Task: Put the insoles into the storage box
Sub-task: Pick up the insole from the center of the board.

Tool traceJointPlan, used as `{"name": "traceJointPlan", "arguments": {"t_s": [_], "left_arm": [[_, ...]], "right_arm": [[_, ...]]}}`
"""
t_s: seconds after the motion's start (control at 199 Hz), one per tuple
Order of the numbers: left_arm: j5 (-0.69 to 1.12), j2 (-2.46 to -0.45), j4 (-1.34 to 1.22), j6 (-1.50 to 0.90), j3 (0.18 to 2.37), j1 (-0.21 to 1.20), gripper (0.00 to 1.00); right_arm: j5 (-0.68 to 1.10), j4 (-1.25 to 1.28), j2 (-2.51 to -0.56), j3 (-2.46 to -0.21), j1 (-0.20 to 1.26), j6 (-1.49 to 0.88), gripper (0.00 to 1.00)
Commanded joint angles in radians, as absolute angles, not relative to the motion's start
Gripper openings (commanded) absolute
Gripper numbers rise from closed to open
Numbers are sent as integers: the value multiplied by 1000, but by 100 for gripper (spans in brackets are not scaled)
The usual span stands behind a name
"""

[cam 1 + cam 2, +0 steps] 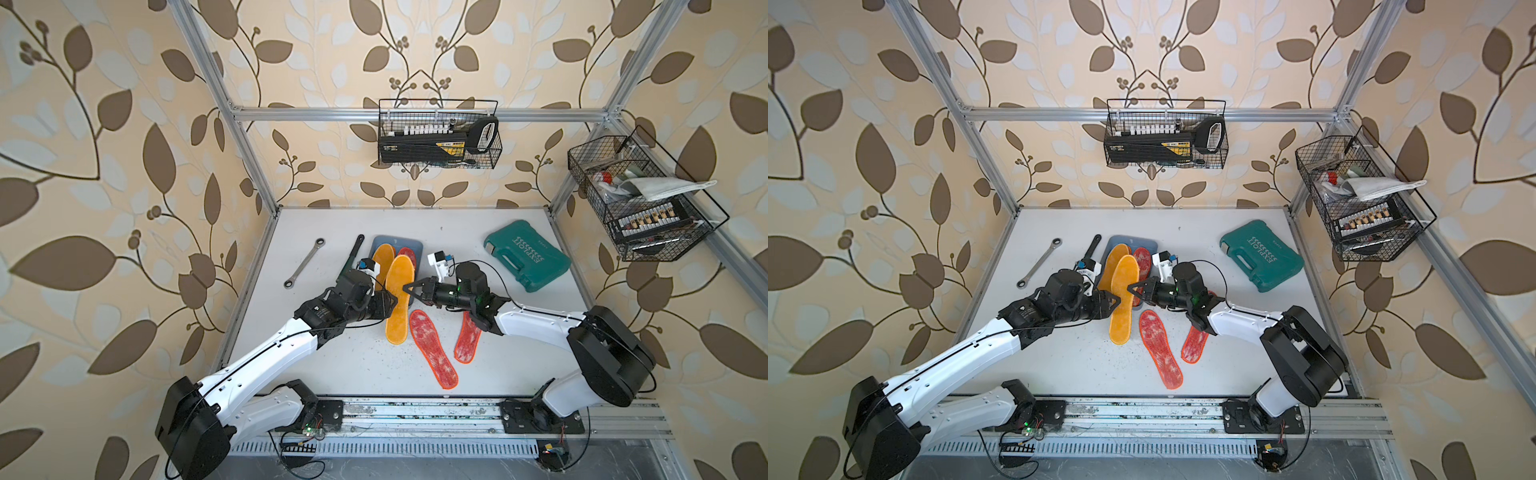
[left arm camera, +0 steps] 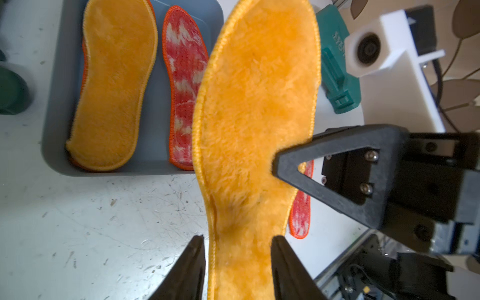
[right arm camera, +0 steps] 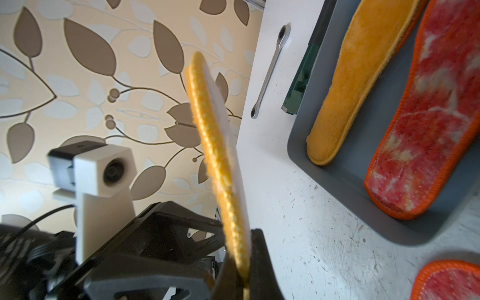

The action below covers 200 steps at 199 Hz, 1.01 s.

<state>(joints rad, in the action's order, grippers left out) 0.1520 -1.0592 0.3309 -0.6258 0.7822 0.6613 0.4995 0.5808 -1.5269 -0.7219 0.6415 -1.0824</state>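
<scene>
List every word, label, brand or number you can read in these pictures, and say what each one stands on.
"EXPLOIT": raised on the lid of the teal tool case, upside down in both top views.
Smaller marks beside it: too small to read.
Yellow label on the black box in the wire basket: too small to read.
On the yellow insole and the storage box: no writing visible.
</scene>
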Motion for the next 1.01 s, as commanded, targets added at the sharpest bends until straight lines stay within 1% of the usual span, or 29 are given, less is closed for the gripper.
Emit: {"name": "traceJointPlan", "arguments": {"t_s": [0.0,0.242,0.332,0.559,0.599,0.655,0.73,0.766,0.791,0.912,1.002], "left_arm": [[379,-1052,257,-558,803,595,47],[545,-1055,186,-523,807,523,47],[598,-1063,147,-536,805,509,45],[668,-1071,106,-554,809,493,20],[672,-1074,113,-552,813,494,13],[667,-1075,132,-544,820,492,0],[650,-1075,161,-528,827,487,0],[641,-1078,174,-521,831,485,0],[632,-1082,184,-512,836,485,0],[615,-1151,248,-461,892,474,0],[608,-1232,277,-416,943,460,0]], "right_arm": [[573,640,-1474,-710,629,-1065,0],[627,665,-1428,-704,605,-1078,0],[639,689,-1427,-702,602,-1097,0],[649,709,-1424,-693,594,-1114,0],[648,707,-1424,-693,594,-1115,0],[647,696,-1424,-690,590,-1109,0],[634,653,-1411,-689,581,-1089,0],[625,607,-1401,-694,577,-1064,5],[612,560,-1388,-700,576,-1042,13],[565,375,-1340,-730,569,-938,34],[543,282,-1304,-737,543,-892,42]]}}
